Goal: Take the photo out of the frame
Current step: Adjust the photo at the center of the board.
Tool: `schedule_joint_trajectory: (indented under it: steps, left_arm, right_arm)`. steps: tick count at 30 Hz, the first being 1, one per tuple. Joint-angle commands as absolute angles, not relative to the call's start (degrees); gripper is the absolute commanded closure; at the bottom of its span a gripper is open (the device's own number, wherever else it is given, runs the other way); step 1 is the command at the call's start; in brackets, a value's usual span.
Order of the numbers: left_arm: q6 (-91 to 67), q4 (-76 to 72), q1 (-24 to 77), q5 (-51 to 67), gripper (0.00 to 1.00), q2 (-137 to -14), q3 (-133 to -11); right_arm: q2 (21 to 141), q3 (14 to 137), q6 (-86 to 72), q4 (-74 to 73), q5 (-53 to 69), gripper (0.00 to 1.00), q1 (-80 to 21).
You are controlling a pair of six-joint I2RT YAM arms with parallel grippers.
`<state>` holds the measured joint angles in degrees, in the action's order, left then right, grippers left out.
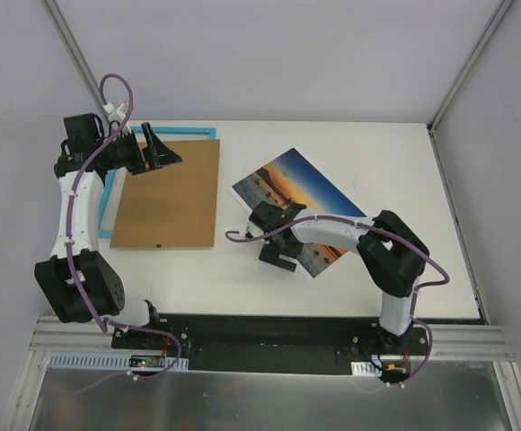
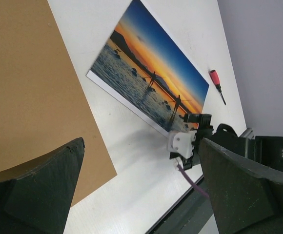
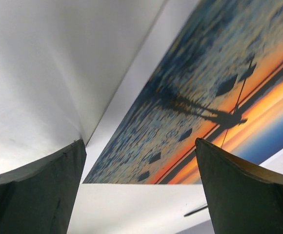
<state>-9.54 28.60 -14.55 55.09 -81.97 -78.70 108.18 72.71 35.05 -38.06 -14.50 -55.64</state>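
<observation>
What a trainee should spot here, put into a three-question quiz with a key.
1. True or false: the photo lies inside the frame.
2. Which gripper is over the photo: A) left, B) right?
3. Fill in: the screwdriver has a ____ handle.
Key: 1 false; 2 B, the right gripper; 3 red.

Bare table strip (image 1: 234,166) between frame (image 1: 189,132) and photo (image 1: 305,184), right arm (image 1: 332,232) across photo's near end, screwdriver (image 2: 215,83) beyond it
</observation>
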Motion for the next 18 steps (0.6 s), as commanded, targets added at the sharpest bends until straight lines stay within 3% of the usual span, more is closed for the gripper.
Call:
schedule_joint_trajectory:
  steps: [1,9,18]
  left_arm:
    - [-8.26,28.13,-12.05,55.99,0.01,-83.75,-80.07]
    - [-7.56,28.13,-0.19,48.79,0.01,-92.36,-87.44]
    - [-11.86,28.21,11.15,45.26,0.01,-112.21,-102.03]
  right_arm:
    - [105.30,68.38,37.70,-41.66,-15.29,0.04,-51.08]
    - [102.40,65.57,39.38,-41.84,-14.06,0.04,-44.39]
    - [99.41,62.32,40.08,-40.52,-13.01,0.04,-39.11]
